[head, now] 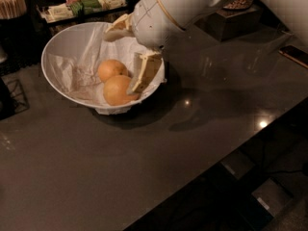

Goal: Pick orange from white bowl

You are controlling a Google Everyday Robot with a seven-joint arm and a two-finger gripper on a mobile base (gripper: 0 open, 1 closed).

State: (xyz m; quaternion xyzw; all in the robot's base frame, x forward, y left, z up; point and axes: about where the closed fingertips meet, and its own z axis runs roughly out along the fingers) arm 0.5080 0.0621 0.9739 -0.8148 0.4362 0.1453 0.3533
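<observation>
Pincer (122,60): over the right side of the white bowl (53,52), fingers spread; arm cut off by top edge. Orange (114,91): right flank behind lower finger (144,73). Bowl's right rim: behind pincer. Tabletop (144,167): cut off left.

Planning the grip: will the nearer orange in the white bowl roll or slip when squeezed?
Round, so the orange likely rolls on the crumpled paper. Smooth skin may slip. The gripper hangs open over the white bowl.
</observation>
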